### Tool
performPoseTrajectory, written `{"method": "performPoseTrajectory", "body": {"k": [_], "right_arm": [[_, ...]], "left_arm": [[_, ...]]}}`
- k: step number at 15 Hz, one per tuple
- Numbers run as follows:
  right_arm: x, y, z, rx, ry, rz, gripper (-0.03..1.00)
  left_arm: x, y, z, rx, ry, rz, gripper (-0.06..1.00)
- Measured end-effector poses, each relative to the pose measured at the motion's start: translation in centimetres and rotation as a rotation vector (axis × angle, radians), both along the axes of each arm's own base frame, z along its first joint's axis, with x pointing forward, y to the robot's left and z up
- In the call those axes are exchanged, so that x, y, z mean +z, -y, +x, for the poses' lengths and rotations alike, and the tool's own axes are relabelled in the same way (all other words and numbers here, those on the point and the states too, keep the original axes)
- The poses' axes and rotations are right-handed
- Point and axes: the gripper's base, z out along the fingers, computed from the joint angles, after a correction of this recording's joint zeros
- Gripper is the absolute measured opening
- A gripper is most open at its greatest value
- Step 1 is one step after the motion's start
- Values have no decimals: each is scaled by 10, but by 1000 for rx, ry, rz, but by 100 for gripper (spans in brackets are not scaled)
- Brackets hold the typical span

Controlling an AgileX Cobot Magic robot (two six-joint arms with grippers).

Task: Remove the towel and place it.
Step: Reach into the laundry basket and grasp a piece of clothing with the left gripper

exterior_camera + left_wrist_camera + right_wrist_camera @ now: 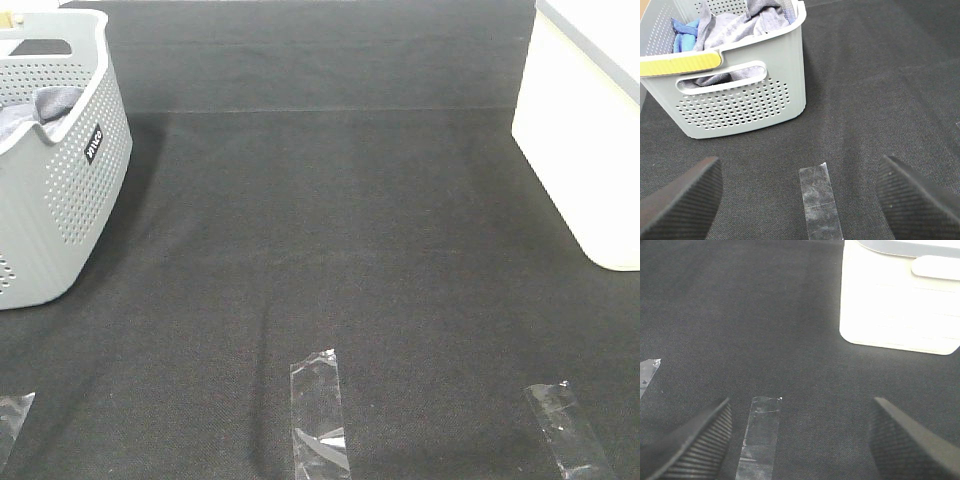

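Black felt (330, 250) covers the table; the towel (735, 25) lies crumpled in the basket (740, 110). Left claw (800, 167) and right claw (801, 405) gape wide and empty, so reaching in likely comes next.

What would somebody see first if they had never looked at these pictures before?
Probably the grey holey basket at the left edge of the black mat, stuffed with a crumpled grey-lavender towel and a bright blue cloth. Next comes the big white bin at the far right. Shiny clear tape strips lie along the near edge.
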Motion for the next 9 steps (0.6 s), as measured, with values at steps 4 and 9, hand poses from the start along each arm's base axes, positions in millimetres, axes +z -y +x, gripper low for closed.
{"method": "performPoseTrajectory", "body": {"k": [4,9], "right_arm": [[0,0,0,0,0,0,71],[0,0,0,0,0,0,71]], "left_arm": [[0,0,0,0,0,0,80],[0,0,0,0,0,0,80]]}}
